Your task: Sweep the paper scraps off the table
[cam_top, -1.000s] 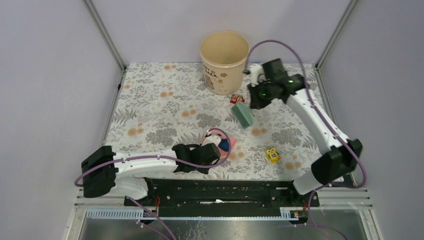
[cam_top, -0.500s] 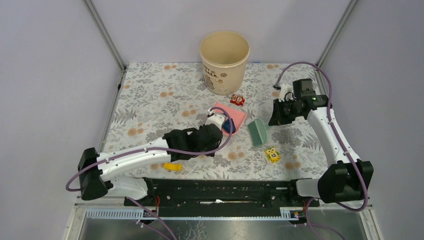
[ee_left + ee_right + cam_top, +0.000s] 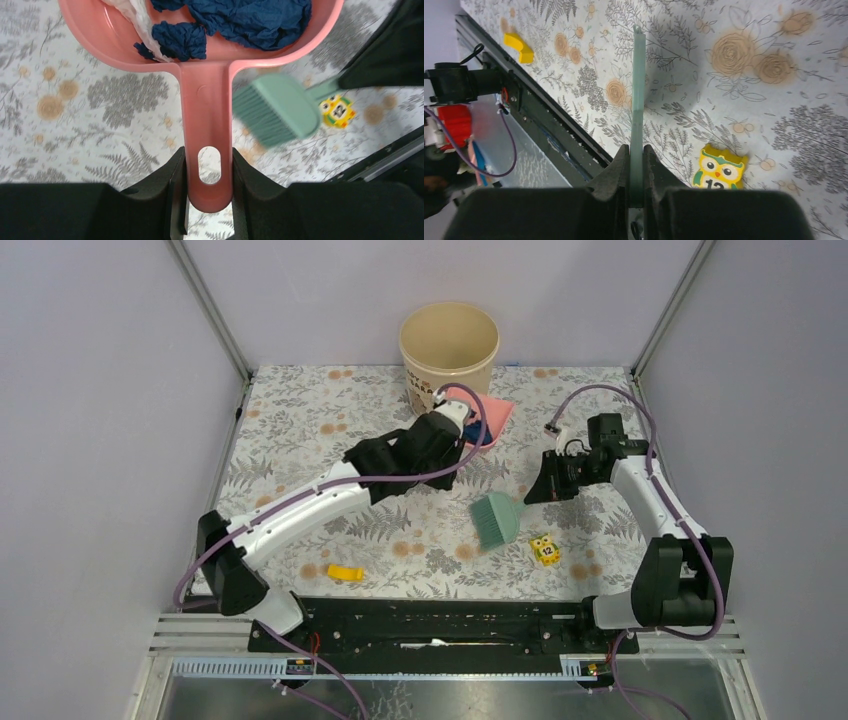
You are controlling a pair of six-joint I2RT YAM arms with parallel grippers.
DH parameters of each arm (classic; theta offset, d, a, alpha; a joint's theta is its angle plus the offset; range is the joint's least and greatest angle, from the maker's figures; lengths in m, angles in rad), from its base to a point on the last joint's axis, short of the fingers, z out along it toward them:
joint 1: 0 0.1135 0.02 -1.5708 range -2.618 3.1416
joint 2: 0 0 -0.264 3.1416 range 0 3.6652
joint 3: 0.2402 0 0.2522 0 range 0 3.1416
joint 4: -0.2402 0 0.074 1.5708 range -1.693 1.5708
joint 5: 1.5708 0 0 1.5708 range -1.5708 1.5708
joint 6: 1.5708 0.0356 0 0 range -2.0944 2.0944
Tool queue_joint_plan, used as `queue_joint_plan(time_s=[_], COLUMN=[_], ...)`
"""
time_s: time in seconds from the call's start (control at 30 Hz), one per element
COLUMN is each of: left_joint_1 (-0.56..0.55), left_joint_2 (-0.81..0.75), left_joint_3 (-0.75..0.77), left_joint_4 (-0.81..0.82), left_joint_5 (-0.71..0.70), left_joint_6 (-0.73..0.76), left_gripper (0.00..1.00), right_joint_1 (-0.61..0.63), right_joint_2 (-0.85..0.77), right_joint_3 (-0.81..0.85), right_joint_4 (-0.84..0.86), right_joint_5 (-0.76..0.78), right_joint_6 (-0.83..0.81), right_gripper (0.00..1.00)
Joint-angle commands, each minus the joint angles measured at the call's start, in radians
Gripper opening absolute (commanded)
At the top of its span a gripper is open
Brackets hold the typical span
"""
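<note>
Paper scraps (image 3: 250, 17): crumpled dark navy bits lying in the bowl of the pink dustpan (image 3: 207, 100), just beyond the left fingertips.
Left gripper (image 3: 208, 172): clamped on the dustpan's handle, with the pan just beside the beige bucket (image 3: 449, 350), at its right front.
Right gripper (image 3: 636, 160): closed on the green brush (image 3: 495, 520), well in front of the bucket.
Table (image 3: 300, 440): flowered cloth under the bucket.

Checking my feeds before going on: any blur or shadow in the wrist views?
Left wrist: dustpan sharp, green brush smeared. Right wrist: cloth print crisp, brush throws a soft shadow on the table, near fingers dark and soft.
</note>
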Motion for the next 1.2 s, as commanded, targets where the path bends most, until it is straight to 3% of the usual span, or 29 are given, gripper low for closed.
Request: queue_joint_plan(time_s=[0.0, 0.4, 0.57, 0.7, 0.87, 1.03, 1.17], left_joint_1=[0.01, 0.107, 0.169, 0.254, 0.378, 0.508, 0.532], left_joint_2=[0.077, 0.324, 0.385, 0.394, 0.417, 0.485, 0.567], left_joint_3=[0.174, 0.531, 0.63, 0.61, 0.528, 0.38, 0.291], left_joint_4=[0.033, 0.069, 0.121, 0.255, 0.521, 1.099, 1.515], left_joint_5=[0.063, 0.192, 0.316, 0.465, 0.729, 0.971, 0.998], left_joint_6=[0.05, 0.046, -0.011, -0.124, -0.405, -0.932, -1.331], left_gripper=[0.0, 0.0, 0.0, 0.0, 0.0, 0.0, 0.0], right_joint_1=[-0.025, -0.033, -0.035, -0.034, -0.036, -0.036, -0.038], right_joint_2=[0.024, 0.067, 0.075, 0.072, 0.072, 0.076, 0.081], right_joint_3=[-0.022, -0.083, -0.097, -0.097, -0.097, -0.097, -0.096], right_joint_4=[0.044, 0.068, 0.066, 0.066, 0.067, 0.067, 0.064], right_joint_5=[-0.101, -0.162, -0.158, -0.154, -0.152, -0.151, -0.153], right_joint_6=[-0.023, -0.053, -0.06, -0.061, -0.06, -0.059, -0.058], right_gripper=[0.0, 0.0, 0.0, 0.0, 0.0, 0.0, 0.0])
